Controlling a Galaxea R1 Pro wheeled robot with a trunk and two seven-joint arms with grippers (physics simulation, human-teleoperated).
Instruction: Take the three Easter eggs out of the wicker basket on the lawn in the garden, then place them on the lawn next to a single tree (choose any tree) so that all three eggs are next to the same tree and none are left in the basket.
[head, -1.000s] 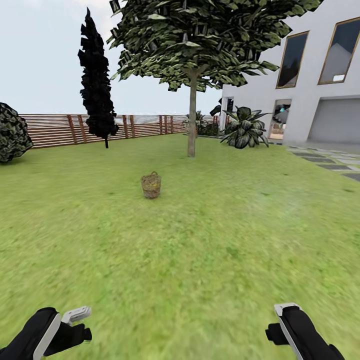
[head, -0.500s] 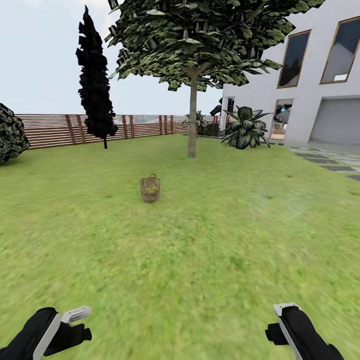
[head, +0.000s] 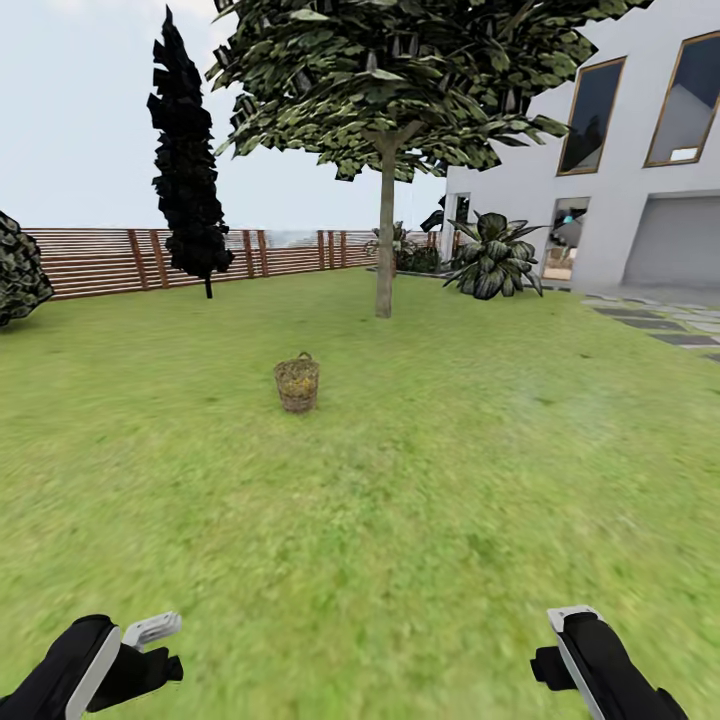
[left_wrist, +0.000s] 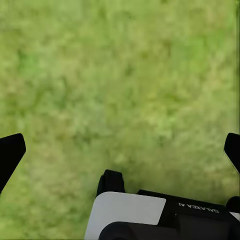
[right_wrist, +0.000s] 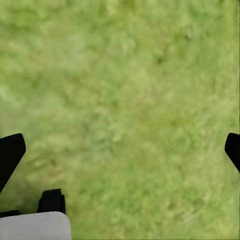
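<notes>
While both arms hang low at the near edge of the head view, the left gripper (left_wrist: 120, 150) and right gripper (right_wrist: 120, 150) each have their fingers spread wide over bare grass, nothing between them. Further out, the wicker basket (head: 297, 384) sits upright on the lawn (head: 450, 480), well ahead of the robot and a bit left of centre; there's yellowish stuff showing through the weave, but it's too small to make out as eggs. Behind it stands the tree (head: 385, 240) with the straight trunk, then a dark cypress (head: 187, 170), a brown slatted fence (head: 100, 260) and the white house (head: 610, 180) off to the right.
</notes>
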